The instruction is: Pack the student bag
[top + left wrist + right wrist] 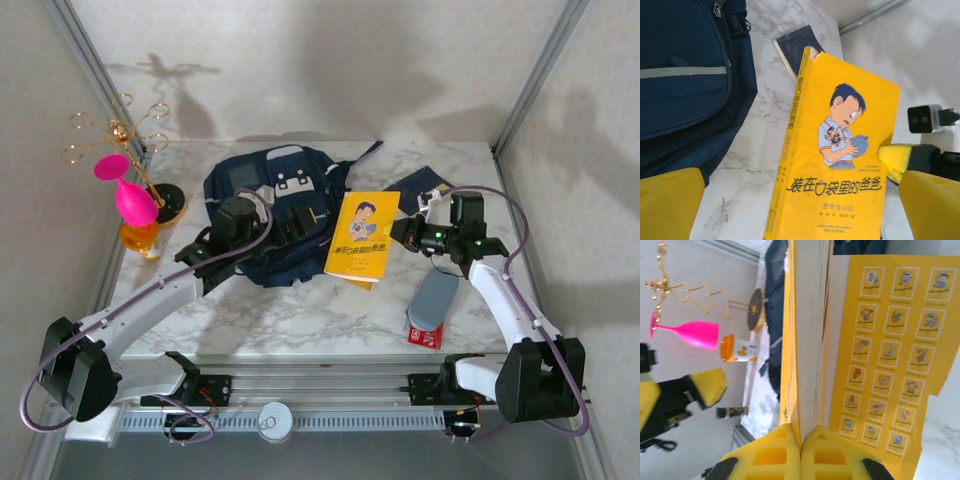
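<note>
The student bag (262, 198), navy blue with white patches, lies at the table's middle left; its front pocket with a light stripe is seen in the left wrist view (685, 85). A yellow book (363, 238) with a cartoon boy on its cover (840, 150) is held up just right of the bag. My right gripper (398, 232) is shut on the book's right edge, its pads (780, 452) clamped over the page block (810, 330). My left gripper (305, 220) hovers open over the bag, its fingers (670, 205) wide apart and empty.
A grey pouch (435, 298) lies over a red item (425, 336) at the front right. A pink glass (125, 190), a gold wire stand (120, 130) and an orange jar (140, 238) stand at the left edge. A dark booklet (795, 47) lies under the book's far end.
</note>
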Action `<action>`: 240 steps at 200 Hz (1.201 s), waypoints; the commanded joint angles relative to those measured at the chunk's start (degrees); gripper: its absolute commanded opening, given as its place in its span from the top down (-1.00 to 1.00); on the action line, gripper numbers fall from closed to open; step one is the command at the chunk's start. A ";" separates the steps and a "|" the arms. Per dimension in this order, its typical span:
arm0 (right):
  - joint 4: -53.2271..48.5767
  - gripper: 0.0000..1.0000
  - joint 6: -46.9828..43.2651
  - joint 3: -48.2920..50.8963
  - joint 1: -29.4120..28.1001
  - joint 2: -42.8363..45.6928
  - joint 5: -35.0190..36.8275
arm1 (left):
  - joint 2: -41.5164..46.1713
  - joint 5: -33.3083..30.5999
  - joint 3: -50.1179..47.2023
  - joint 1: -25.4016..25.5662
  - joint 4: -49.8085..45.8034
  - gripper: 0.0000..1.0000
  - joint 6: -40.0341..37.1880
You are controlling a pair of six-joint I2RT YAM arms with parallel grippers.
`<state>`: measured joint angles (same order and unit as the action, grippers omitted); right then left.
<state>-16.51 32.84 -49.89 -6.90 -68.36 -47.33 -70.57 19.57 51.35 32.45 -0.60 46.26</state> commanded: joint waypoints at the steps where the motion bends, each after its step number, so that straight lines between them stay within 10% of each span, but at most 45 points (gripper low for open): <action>1: 5.24 1.00 3.09 -3.55 -0.32 0.30 -8.35 | -2.50 5.06 -0.90 -0.37 5.85 -0.99 -1.42; 96: 21.43 1.00 12.59 -2.67 -4.62 -4.46 -15.76 | -10.54 16.25 0.46 0.78 20.91 -0.87 0.81; 216: 17.14 0.99 6.21 -1.04 -4.62 -7.81 -12.93 | -11.09 16.73 3.24 2.53 24.68 0.99 4.28; 240: 16.42 0.72 5.50 -1.47 -4.65 -7.14 -12.40 | -10.74 16.24 3.36 2.62 24.68 1.00 4.63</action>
<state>-0.25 40.03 -50.94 -11.03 -75.81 -58.70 -82.24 34.70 52.07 33.87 19.88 50.61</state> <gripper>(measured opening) 0.099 0.140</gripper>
